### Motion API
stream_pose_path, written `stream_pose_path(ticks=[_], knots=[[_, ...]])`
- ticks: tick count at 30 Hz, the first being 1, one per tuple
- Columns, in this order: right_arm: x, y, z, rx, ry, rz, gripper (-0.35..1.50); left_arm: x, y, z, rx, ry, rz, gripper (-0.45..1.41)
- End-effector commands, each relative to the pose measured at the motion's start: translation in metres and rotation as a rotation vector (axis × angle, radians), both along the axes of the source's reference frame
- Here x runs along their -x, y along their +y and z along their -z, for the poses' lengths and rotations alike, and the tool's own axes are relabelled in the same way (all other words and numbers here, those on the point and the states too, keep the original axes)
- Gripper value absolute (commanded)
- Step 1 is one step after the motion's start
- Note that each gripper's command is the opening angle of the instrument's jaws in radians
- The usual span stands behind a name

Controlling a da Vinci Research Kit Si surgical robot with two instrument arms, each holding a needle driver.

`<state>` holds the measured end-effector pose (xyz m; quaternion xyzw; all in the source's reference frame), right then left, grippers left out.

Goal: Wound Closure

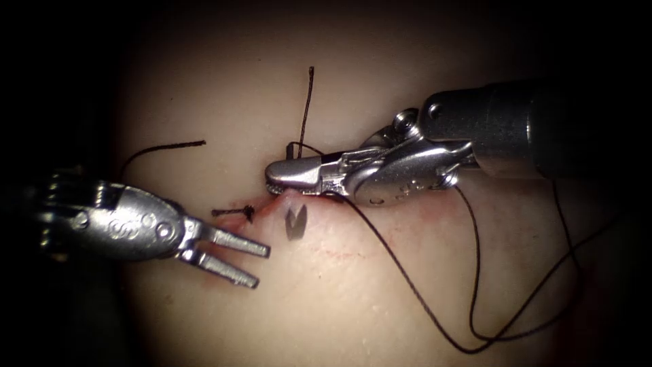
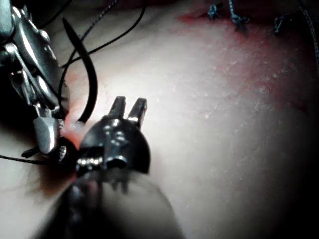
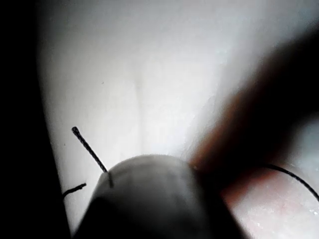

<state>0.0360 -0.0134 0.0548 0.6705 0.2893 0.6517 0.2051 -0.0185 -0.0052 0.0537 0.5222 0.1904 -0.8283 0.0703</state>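
endoscope view: the right end effector (image 1: 285, 175) reaches in from the right and lies across the upper end of the cut (image 1: 319, 253). its jaws are closed on the needle (image 1: 293, 148), gripped low on its curve. only a short dark stub of the needle rises above the jaws, and the part under them looks to enter the tissue (image 1: 380, 81) at the reddened lip. the left end effector (image 1: 244, 261) hovers left of the cut with its jaws narrowly apart and empty. a knotted stitch (image 1: 248, 213) lies between the two tools. one cut end of thread (image 1: 307, 109) stands up behind the needle and another (image 1: 163, 147) curves away at far left. the working thread (image 1: 475, 299) loops well to the right.

left wrist view: the left end effector (image 2: 128, 107) is parted and holds nothing. the needle (image 2: 89, 79) arcs up just beside it, with the right tool (image 2: 40, 89) at its base. earlier stitches (image 2: 234, 15) sit along the far, reddened line.

right wrist view: the upright thread end (image 3: 89, 149) shows over the tool's body.

judged good practice: keep the grip square to the needle's curve and follow its arc. the free thread ends near the jaws and the loose loop could snag.
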Motion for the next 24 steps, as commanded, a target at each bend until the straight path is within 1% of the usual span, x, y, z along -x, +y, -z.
stream_pose_path(ticks=[1, 3, 4, 7, 8, 10, 12, 14, 17, 18, 22, 24], knots=[[-0.0009, 0.0004, -0.0003, 0.000, 0.001, -0.003, -0.35, 0.0012, -0.0004, -0.0005, -0.037, 0.019, 0.012, 0.19], [-0.0009, 0.0004, -0.0003, 0.001, 0.001, -0.004, -0.35, 0.0020, -0.0003, -0.0006, -0.042, 0.012, 0.021, 0.36], [-0.0009, 0.0003, -0.0003, 0.001, 0.001, -0.004, -0.35, 0.0023, -0.0001, -0.0007, -0.043, 0.011, 0.025, 0.41], [-0.0009, 0.0002, -0.0002, 0.001, 0.002, -0.001, -0.35, 0.0023, 0.0003, -0.0006, -0.029, 0.019, 0.058, 0.47], [-0.0009, 0.0002, -0.0002, 0.001, 0.002, -0.001, -0.35, 0.0020, 0.0005, -0.0005, -0.034, 0.029, 0.075, 0.54], [-0.0009, 0.0001, -0.0002, -0.004, 0.003, 0.000, -0.35, 0.0014, 0.0006, -0.0003, -0.047, 0.047, 0.084, 0.54], [-0.0009, 0.0001, -0.0001, -0.004, 0.003, 0.000, -0.35, 0.0006, 0.0006, -0.0001, -0.089, 0.094, 0.107, 0.56], [-0.0009, 0.0001, -0.0001, -0.004, 0.003, 0.000, -0.35, -0.0003, 0.0007, 0.0003, -0.126, 0.148, 0.121, 0.49], [-0.0009, 0.0000, -0.0001, -0.010, 0.005, 0.003, -0.35, -0.0010, 0.0009, 0.0005, -0.171, 0.207, 0.130, 0.49], [-0.0009, 0.0000, -0.0001, -0.010, 0.005, 0.003, -0.35, -0.0011, 0.0009, 0.0006, -0.175, 0.216, 0.135, 0.47], [-0.0010, 0.0000, -0.0001, -0.009, 0.006, 0.006, -0.35, -0.0006, 0.0018, 0.0007, -0.189, 0.225, 0.155, 0.59], [-0.0010, 0.0000, 0.0000, -0.009, 0.006, 0.006, -0.35, 0.0000, 0.0022, 0.0005, -0.177, 0.227, 0.182, 0.64]])
